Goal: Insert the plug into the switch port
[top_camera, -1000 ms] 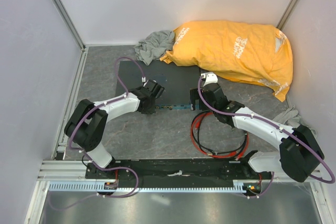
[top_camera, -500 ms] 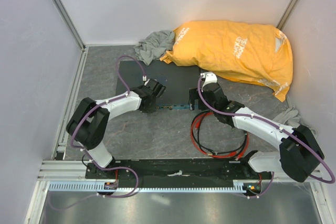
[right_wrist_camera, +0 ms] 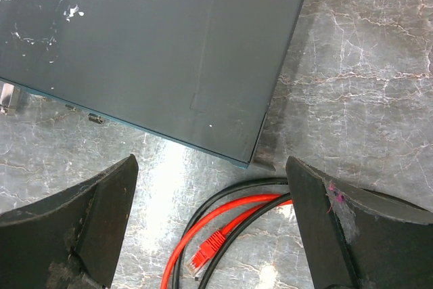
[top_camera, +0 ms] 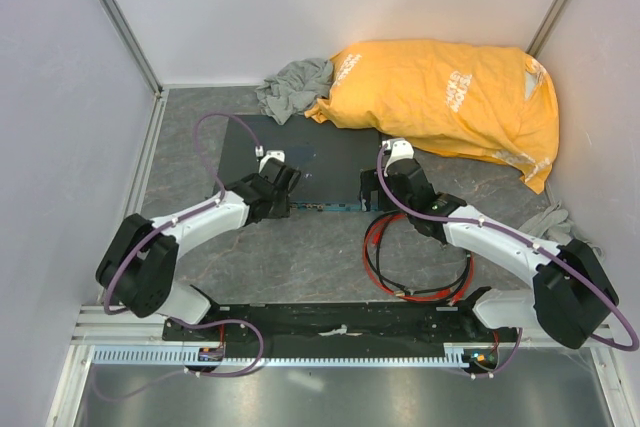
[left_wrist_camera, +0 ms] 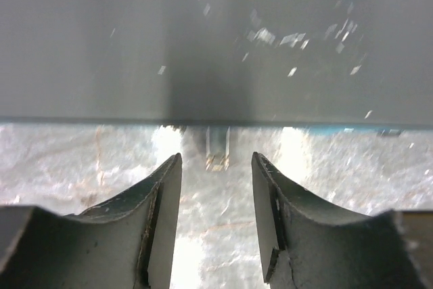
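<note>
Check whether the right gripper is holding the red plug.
No, the red plug lies on the table, untouched between the open fingers of the right gripper.

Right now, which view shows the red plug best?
Right wrist view: the red plug lies clear on the table. The top view shows only its coiled red cable; the left wrist view shows none of it.

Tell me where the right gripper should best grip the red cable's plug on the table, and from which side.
Pinch the plug across its narrow sides at the red boot, behind the clear tip. Come from straight above: it lies flat on the table, under the open right gripper, its tip pointing away from the switch, so it likely needs turning afterwards.
</note>
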Tool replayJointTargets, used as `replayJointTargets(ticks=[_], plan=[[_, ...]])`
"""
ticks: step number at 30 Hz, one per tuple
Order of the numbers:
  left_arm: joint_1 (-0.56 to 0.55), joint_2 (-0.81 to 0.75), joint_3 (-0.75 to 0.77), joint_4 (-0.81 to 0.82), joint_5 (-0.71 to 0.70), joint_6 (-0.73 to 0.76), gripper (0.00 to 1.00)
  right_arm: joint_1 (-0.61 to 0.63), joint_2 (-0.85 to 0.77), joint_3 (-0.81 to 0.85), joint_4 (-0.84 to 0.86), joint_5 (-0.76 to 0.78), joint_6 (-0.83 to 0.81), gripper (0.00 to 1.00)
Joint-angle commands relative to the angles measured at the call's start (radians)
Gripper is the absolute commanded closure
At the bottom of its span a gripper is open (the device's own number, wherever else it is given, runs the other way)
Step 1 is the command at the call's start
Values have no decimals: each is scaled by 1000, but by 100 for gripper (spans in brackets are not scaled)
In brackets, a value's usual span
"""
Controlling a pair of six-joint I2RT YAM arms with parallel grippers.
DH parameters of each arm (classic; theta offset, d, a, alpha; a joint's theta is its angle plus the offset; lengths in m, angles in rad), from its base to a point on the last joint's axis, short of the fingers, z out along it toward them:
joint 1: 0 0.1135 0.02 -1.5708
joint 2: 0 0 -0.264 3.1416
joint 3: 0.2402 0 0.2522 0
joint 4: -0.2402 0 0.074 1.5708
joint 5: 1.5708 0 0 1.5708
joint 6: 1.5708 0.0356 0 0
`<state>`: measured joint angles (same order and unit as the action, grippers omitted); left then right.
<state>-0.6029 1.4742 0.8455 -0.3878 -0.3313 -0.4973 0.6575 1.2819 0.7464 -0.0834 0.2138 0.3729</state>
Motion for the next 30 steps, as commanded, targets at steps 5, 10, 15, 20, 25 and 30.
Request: replayJointTargets(ticks=[5, 10, 15, 20, 25, 30], plan=[[-37, -72, -120, 6, -8, -79, 58, 4, -27, -5, 33, -11, 9, 2], [-38, -38, -152, 82, -21, -69, 81, 5, -23, -5, 37, -10, 11, 2], [-37, 37, -137, 168, -34, -43, 96, 4, -21, -7, 40, -2, 6, 2], [-37, 84, -118, 205, -35, -40, 98, 2, -19, -8, 39, 12, 0, 2], [-28, 95, -108, 230, -66, -29, 98, -1, -7, -9, 43, 24, 3, 2], [-8, 84, -100, 268, -97, 17, 98, -35, 8, -27, 65, -10, 21, 2]])
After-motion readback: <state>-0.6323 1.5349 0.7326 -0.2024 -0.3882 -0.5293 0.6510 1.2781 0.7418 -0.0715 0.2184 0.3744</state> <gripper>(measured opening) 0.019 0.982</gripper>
